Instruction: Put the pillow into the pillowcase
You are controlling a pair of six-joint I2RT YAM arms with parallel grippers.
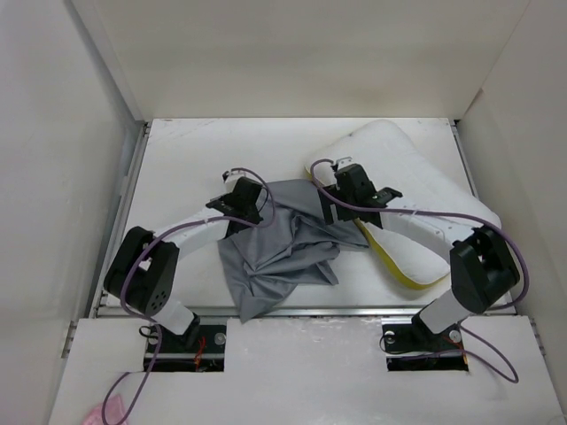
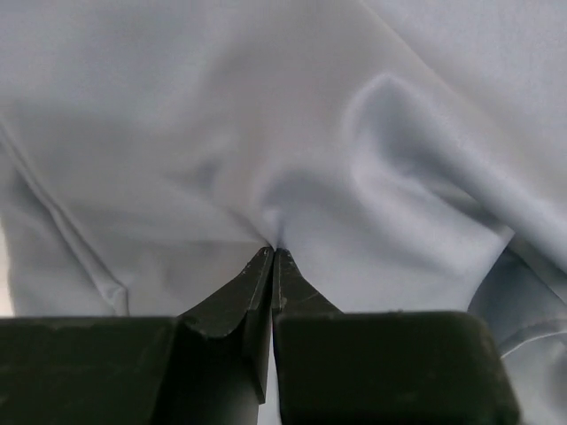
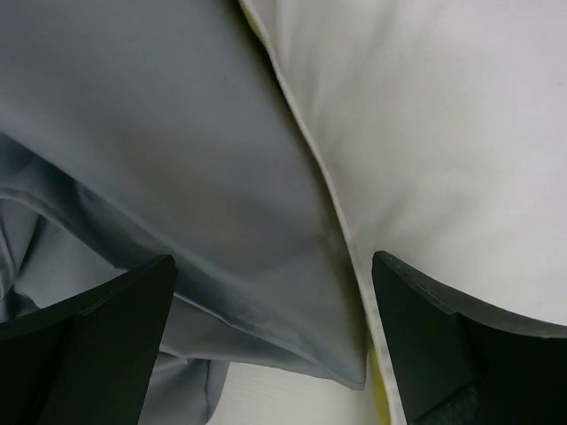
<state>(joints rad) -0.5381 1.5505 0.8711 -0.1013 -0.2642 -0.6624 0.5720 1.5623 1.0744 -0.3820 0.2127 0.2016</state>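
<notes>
Left side: the left gripper (image 2: 270,254) was over the upper-left part of the pillowcase (image 1: 282,248). In the left wrist view its jaws were pressed together on a small pinch of grey cloth, with creases running out from the tips. Judgement: this hold was there to anchor one layer of the sack or lift it, so that a mouth could be opened. Which layer or edge was pinched, I could not tell.

Centre: the pillowcase lay crumpled on the table (image 1: 177,159) between the two arms. It was bunched into folds, with a loose tail trailing toward the near edge. No open mouth was visible.

Right of centre: the right gripper (image 3: 273,262) hovered with its fingers spread wide and nothing between them. In the right wrist view it sat just above the line where a grey hem overlapped the pillow's seam. Judgement: it was placed to take that hem or the pillow's corner next.

Right side: the pillow (image 1: 403,168) lay diagonally across the far-right part of the table. Its yellow band (image 1: 400,267) faced the near edge, and its left end touched the cloth. It was wholly outside the pillowcase, so insertion had not yet begun.
</notes>
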